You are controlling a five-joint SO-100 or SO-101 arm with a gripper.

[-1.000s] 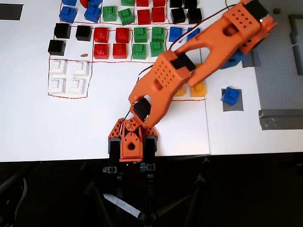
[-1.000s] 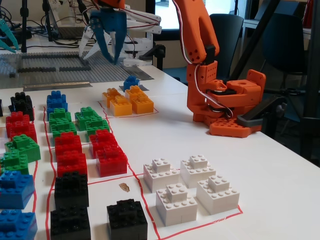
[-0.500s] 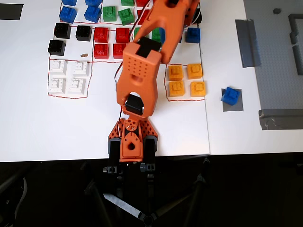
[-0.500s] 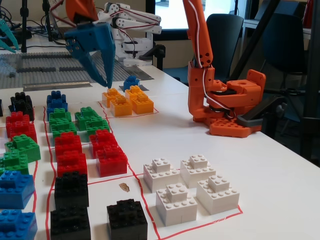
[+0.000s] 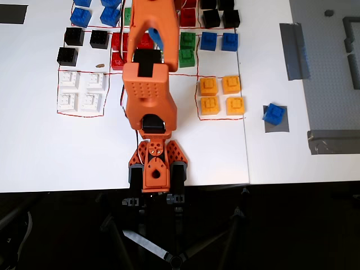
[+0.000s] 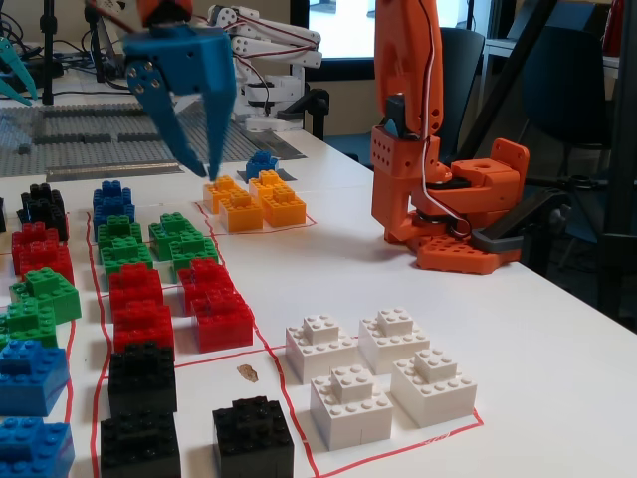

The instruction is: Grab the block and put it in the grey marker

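Observation:
The block (image 5: 274, 114), a small blue studded brick, sits slightly turned on the grey marker (image 5: 277, 127), a dark square patch to the right of the yellow bricks. In the fixed view the block (image 6: 261, 162) shows behind the yellow bricks. My blue gripper (image 6: 204, 171) hangs in the air with its tips pointing down, above the rows of green and red bricks and well away from the block. Its jaws stand a little apart with nothing between them. In the overhead view the orange arm (image 5: 147, 84) hides most of the gripper; only one blue finger (image 5: 159, 37) shows.
Sorted bricks lie inside red outlines: white (image 5: 82, 90), yellow (image 5: 221, 94), red (image 6: 174, 304), green (image 6: 149, 239), black (image 5: 83, 44) and other blue ones (image 5: 219, 40). A grey tape strip (image 5: 294, 50) and a grey baseplate (image 5: 332, 73) lie at the right. The arm's base (image 5: 154, 166) stands at the table's front edge.

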